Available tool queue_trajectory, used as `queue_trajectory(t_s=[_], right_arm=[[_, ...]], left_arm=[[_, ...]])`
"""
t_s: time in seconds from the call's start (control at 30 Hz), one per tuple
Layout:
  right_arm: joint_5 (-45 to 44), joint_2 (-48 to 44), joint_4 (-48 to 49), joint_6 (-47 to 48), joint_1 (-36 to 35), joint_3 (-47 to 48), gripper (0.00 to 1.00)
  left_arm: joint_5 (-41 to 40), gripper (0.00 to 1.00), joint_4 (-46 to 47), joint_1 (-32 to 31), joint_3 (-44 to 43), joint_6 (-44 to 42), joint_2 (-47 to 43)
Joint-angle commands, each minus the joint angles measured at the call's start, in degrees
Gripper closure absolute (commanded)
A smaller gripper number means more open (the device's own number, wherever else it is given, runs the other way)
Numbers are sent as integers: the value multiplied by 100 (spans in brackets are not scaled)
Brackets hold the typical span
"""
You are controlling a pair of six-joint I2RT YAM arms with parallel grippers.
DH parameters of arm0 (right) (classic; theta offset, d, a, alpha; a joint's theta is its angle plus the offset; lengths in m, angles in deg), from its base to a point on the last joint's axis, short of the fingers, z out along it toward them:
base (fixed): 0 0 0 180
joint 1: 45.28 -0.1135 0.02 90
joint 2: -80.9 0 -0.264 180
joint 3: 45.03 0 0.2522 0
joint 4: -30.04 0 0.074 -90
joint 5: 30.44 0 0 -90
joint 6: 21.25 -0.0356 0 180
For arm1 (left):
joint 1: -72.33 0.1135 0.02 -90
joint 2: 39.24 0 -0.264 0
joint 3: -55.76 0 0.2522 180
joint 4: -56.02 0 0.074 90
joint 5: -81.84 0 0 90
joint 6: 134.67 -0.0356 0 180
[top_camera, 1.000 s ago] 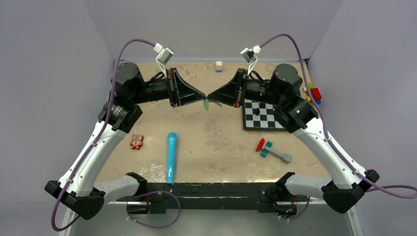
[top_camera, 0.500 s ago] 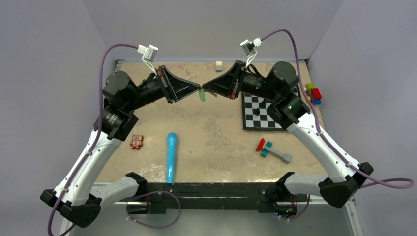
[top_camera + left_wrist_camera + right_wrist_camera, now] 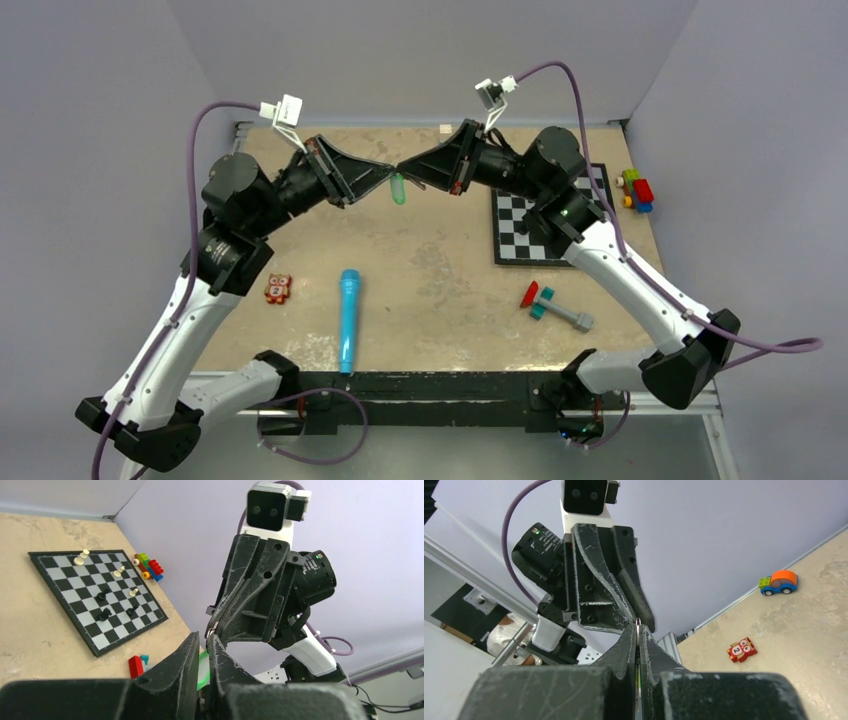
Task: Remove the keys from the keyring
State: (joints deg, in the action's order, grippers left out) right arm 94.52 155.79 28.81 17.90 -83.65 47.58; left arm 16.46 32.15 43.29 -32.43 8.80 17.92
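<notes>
Both grippers meet tip to tip in the air over the far middle of the table. My left gripper (image 3: 390, 173) is opening around a green key (image 3: 399, 189) that hangs below the tips; the key shows between its fingers in the left wrist view (image 3: 202, 662). My right gripper (image 3: 404, 168) is shut on the thin metal keyring (image 3: 638, 625), which sticks out edge-on at its fingertips. The keyring also glints at the right gripper's tips in the left wrist view (image 3: 211, 629). Any other keys are hidden between the jaws.
A chessboard (image 3: 545, 225) with a few pieces lies right of centre. A blue microphone (image 3: 348, 318), an owl tile (image 3: 278, 288), a red and teal toy (image 3: 545, 303), stacked bricks (image 3: 636, 190) and a toy car (image 3: 779, 582) lie on the table.
Both arms have swung toward the far left, tips staying together. The green key has moved toward the far left with them.
</notes>
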Motion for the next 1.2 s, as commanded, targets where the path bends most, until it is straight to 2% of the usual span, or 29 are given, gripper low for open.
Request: queue_trajectory(t_s=[0.0, 0.03, 0.13, 0.23, 0.33, 0.53, 0.6, 0.67, 0.77, 0.87, 0.93, 1.07, 1.17], right_arm=[[43, 104, 751, -270, -219, 10, 100], [49, 100, 648, -205, -216, 30, 100], [135, -7, 427, -59, -205, -14, 100], [151, -168, -75, 187, -158, -71, 100], [158, -285, -817, 601, -88, 8, 100], [-207, -190, -2940, 1563, 111, 757, 100], [-616, 46, -3961, 1774, 111, 1332, 100], [-1127, 524, -5390, 1948, 126, 2044, 100], [-1619, 1124, -6932, 1921, 123, 2527, 100], [-1451, 1219, -7262, 1800, 124, 2174, 100], [-1355, 1116, -7152, 1487, 124, 1849, 100], [-1615, 1185, -7645, 1322, 128, 1895, 100], [-1255, 1110, -7415, 1367, 145, 1727, 100]], left_arm=[[-179, 68, -715, -132, -177, -9, 120], [-218, 55, -810, -131, -221, -88, 105], [-630, 31, -1490, -121, -512, -503, 43], [-1235, 23, -2295, -77, -875, -1098, -15], [-1495, 22, -2553, 21, -1040, -1585, -122], [-1378, 25, -2818, 130, -1370, -2146, -28], [-1098, 26, -2754, 143, -1389, -2280, 51], [-704, 27, -2864, 170, -1516, -2367, 264], [317, 28, -2641, 172, -1488, -2507, 546], [1619, 29, -2235, 171, -1329, -2808, 739], [2091, 30, -2391, 171, -1380, -3149, 881], [2299, 32, -2788, 172, -1419, -3647, 992], [2417, 34, -2662, 175, -1204, -3660, 959]])
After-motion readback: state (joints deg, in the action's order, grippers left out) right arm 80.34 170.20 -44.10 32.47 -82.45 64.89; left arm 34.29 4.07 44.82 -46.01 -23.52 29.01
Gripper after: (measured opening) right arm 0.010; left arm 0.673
